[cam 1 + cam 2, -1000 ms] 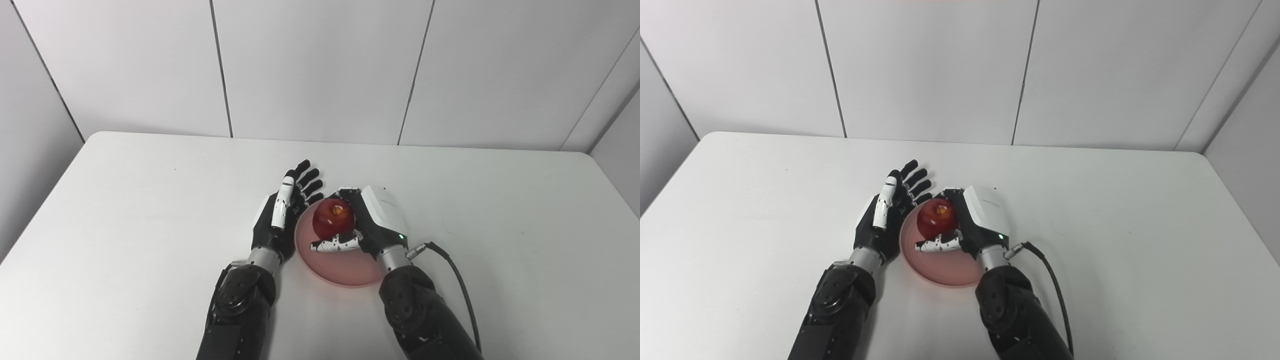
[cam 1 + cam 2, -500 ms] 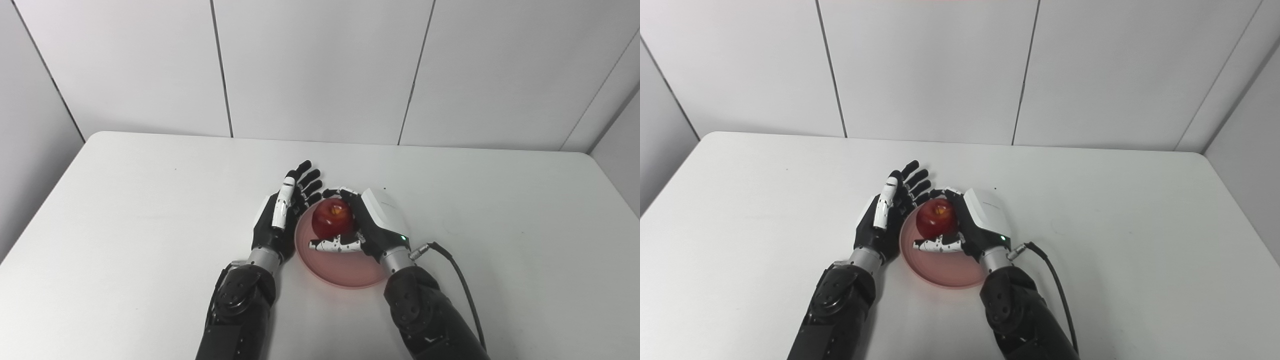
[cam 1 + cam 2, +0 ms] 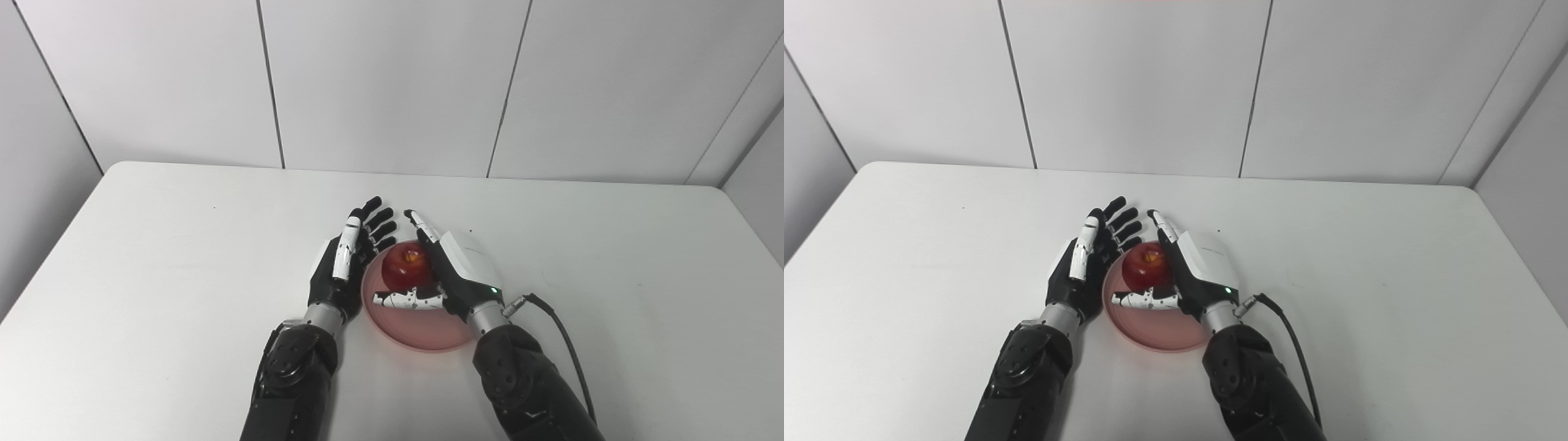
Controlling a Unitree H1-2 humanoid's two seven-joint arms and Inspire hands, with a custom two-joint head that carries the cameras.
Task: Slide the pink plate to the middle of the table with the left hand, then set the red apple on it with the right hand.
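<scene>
Apple [image 3: 407,266] upright, stem dimple up, on plate [image 3: 422,327]; right hand [image 3: 450,269] apparently unclasped.

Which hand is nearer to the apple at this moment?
Right. The right hand lies against the apple, fingers spread; the left hand waits open beside the plate.

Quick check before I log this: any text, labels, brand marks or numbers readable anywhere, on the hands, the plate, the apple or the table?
None can be read.
Right hand: a faint grey mark on its white back cover, too small and blurred to read; a green light glows near the wrist, not a text.
Left hand, pink plate, red apple, table: no print visible.
</scene>
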